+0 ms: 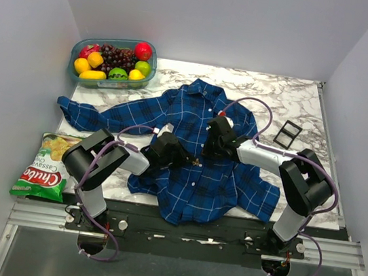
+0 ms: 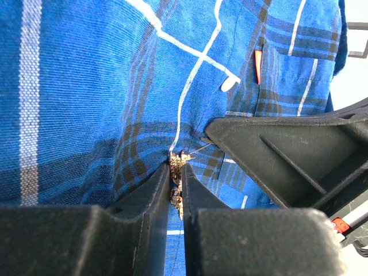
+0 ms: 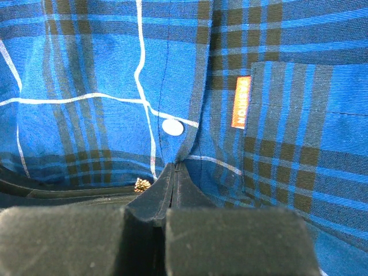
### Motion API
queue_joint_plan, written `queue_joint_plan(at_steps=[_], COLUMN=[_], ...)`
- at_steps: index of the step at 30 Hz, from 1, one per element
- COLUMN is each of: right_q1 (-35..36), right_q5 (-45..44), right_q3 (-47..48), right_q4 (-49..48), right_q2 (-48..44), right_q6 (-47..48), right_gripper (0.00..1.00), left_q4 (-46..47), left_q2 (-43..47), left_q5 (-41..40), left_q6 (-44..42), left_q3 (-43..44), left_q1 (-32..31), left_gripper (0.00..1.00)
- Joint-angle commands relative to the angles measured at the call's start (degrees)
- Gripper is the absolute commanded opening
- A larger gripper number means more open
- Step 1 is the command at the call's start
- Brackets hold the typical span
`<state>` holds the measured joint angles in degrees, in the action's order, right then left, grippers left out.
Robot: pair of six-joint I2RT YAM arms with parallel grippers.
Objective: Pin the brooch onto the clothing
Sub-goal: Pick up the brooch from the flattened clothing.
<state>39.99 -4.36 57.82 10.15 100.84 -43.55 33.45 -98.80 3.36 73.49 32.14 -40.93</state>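
The blue plaid shirt (image 1: 197, 188) lies spread on the marble table, collar at the far end. My left gripper (image 1: 184, 159) is shut on a tiny glittery gold-brown brooch (image 2: 175, 169), whose thin pin points at the shirt's cloth (image 2: 86, 86) by the button placket. My right gripper (image 1: 211, 149) is shut on a pinched fold of the shirt (image 3: 86, 69) just below a white button (image 3: 172, 127), right beside the left gripper. The brooch's tip also shows in the right wrist view (image 3: 142, 185). One right finger (image 2: 287, 155) shows in the left wrist view.
A clear tub of fruit (image 1: 115, 40) stands at the back left. A green chips bag (image 1: 46, 167) lies at the front left. A small black square case (image 1: 287, 133) lies right of the shirt. An orange label (image 3: 241, 102) marks the chest pocket.
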Motion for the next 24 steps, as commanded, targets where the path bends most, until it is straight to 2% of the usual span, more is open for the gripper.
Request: queue_joint_plan(at_steps=[1,7,12,15,19,20,24], right_q1=[0.0,0.0,0.0,0.0,0.0,0.0,0.0], right_q5=[0.8,0.6,0.7,0.6,0.2,0.1,-1.4], right_q3=[-1.5,-1.5,-1.0,-0.4,0.1,0.2,0.4], right_q4=[1.0,1.3,2.0,2.8,4.1,4.3,6.1], right_q2=[-1.4,-2.2,-2.6,-3.8,-6.6,-7.3,-10.7], right_q6=[-0.2,0.0,0.5,0.7,1.0,1.2,1.4], right_gripper=[0.01,0.00,0.00,0.05,0.29,0.40,0.60], left_q4=[-1.2,-1.6,-5.8,-9.0,-11.8,-12.5,-14.6], left_q2=[0.2,5.2,8.9,10.3,11.6,12.1,14.9], left_q5=[-2.9,-4.4,-4.8,-5.8,-6.6,-6.8,-7.5], left_q6=[0.3,0.7,-1.9,-4.4,-6.8,-7.1,-9.4], left_q3=[-1.2,-3.0,-1.6,-0.5,0.2,0.3,0.6], left_q1=[-0.6,-0.6,-0.7,-0.7,-0.7,-0.7,-0.7], left_gripper=[0.14,0.09,0.02,0.00,0.00,0.00,0.00])
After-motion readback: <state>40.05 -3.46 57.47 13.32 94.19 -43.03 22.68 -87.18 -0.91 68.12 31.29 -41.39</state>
